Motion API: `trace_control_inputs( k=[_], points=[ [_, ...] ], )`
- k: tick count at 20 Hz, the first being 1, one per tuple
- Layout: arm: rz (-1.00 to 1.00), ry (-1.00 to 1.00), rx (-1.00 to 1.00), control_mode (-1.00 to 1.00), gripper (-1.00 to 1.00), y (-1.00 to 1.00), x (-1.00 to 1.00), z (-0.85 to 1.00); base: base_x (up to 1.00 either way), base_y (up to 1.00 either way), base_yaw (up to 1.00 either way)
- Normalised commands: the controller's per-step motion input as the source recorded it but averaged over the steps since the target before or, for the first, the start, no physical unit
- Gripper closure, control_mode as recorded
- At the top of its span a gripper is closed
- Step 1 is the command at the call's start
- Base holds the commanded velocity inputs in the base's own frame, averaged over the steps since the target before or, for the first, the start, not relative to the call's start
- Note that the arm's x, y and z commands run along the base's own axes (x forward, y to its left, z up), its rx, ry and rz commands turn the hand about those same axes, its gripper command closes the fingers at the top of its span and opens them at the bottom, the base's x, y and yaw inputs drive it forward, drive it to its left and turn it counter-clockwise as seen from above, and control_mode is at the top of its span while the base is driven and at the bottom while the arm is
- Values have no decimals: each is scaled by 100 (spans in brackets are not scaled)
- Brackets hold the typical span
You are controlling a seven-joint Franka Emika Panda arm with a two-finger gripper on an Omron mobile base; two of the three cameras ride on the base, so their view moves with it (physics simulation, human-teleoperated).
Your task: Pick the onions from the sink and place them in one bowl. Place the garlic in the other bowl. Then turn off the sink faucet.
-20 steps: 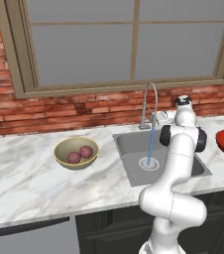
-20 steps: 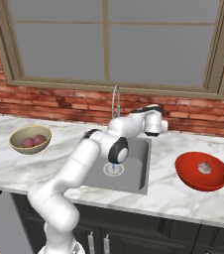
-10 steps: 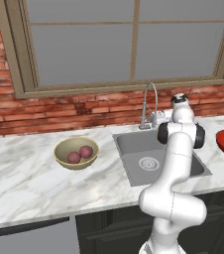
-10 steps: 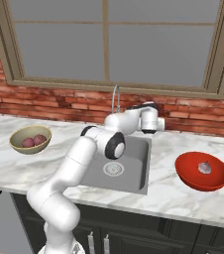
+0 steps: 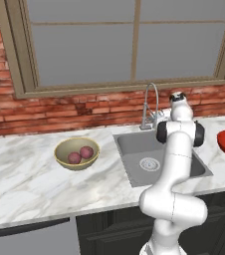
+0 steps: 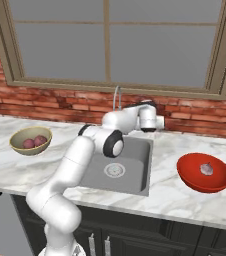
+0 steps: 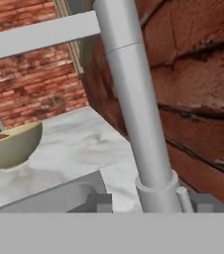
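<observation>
Faucet [image 7: 134, 109] stands at the sink's [image 5: 134, 164] back rim against the brick wall [image 7: 198, 84], its stem close between the gripper's [image 7: 146, 202] parted fingertips, not visibly clamped, while open marble counter [image 5: 25, 184] spreads toward the tan bowl [image 5: 76, 153].

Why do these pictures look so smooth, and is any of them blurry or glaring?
Left base view: flat, even light, soft shadow inside the sink, no glare on the faucet. Right base view: equally crisp, the red bowl and garlic sharply outlined. Hand view: the faucet looms large, and the brick looks coarse and smeared up close.
</observation>
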Motion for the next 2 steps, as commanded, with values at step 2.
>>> trace_control_inputs(
  k=[2],
  points=[
    [8,-21,0,-100,100,0,0,15,0,0,0]
  ],
)
